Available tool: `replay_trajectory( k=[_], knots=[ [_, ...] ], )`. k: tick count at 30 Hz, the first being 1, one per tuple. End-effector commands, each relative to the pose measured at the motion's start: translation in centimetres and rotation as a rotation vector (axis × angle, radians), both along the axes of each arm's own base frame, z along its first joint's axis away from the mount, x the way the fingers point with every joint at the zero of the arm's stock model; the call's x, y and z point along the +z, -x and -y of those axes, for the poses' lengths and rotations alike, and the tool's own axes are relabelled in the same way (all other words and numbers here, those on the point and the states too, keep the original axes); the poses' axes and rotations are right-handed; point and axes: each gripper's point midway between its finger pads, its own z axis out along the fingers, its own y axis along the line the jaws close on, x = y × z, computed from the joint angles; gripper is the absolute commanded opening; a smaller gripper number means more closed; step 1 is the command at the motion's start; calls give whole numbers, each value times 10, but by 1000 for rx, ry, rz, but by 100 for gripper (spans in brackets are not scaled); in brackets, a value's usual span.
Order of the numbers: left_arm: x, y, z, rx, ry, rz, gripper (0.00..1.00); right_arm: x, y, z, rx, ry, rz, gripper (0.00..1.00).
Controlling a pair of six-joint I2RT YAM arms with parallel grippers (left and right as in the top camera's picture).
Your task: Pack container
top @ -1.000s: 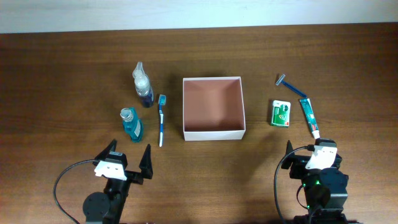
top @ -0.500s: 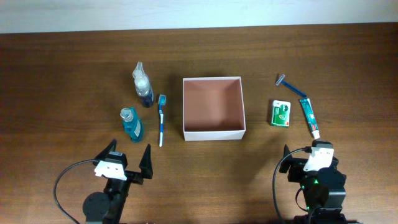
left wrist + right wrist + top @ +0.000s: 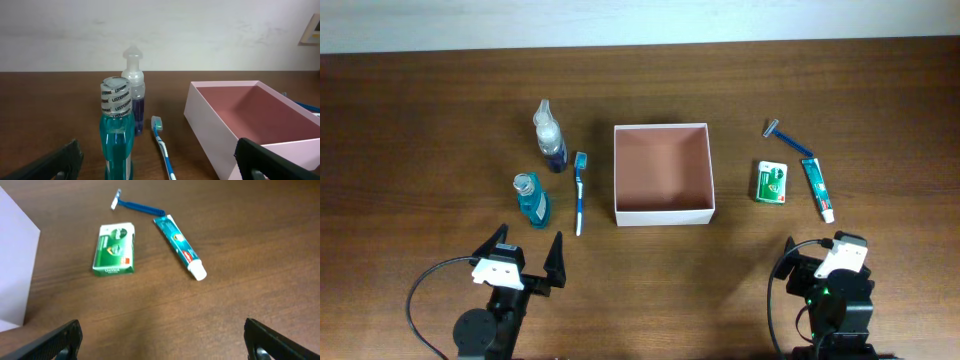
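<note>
The left claw (image 3: 528,243) is held well above the near edge of the surface (image 3: 430,110), off the near-left corner of the container (image 3: 663,215). Its two dark fingers are spread wide with nothing between them. The right claw (image 3: 823,250) mirrors it off the container's near-right corner, equally wide and empty. Both look parked and ready, I'd say, with jaws wide enough to come down over an item without any preparation.

Ahead of the left claw, left of the container, a teal mouthwash bottle (image 3: 531,198) stands upright. A clear spray bottle (image 3: 550,135) with dark liquid stands just behind it, farther from the arms. A blue toothbrush (image 3: 580,193) lies flat between the bottles and the container's left wall, running alongside that wall without touching it.

To the right of the container, a green-and-white packet (image 3: 772,182) lies flat, nearest the wall. A toothpaste tube (image 3: 817,187) lies just beyond it, with its cap pointing back toward the arm. A blue razor (image 3: 788,138) lies at the far end (its handle seems to meet the tube's tail, though I can't be sure they touch).

The container sits in the middle of the surface, open side up, and its pinkish-brown floor is bare, so packing hasn't begun. The layout looks deliberate to me: three things on each arm's side, with the box between them where both can reach it. The upright bottles look the likeliest to tip if nudged.
</note>
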Motion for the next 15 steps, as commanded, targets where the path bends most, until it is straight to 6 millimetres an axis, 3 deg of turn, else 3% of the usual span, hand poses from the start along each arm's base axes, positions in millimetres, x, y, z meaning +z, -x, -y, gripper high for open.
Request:
replay_trajectory(
  k=[1, 15],
  knots=[
    [0, 0, 0, -1, -16, 4, 100, -4, 3, 4, -29, -2, -13, 99],
    [0, 0, 0, -1, -16, 4, 99, -8, 6, 5, -39, 4, -35, 99]
  ],
)
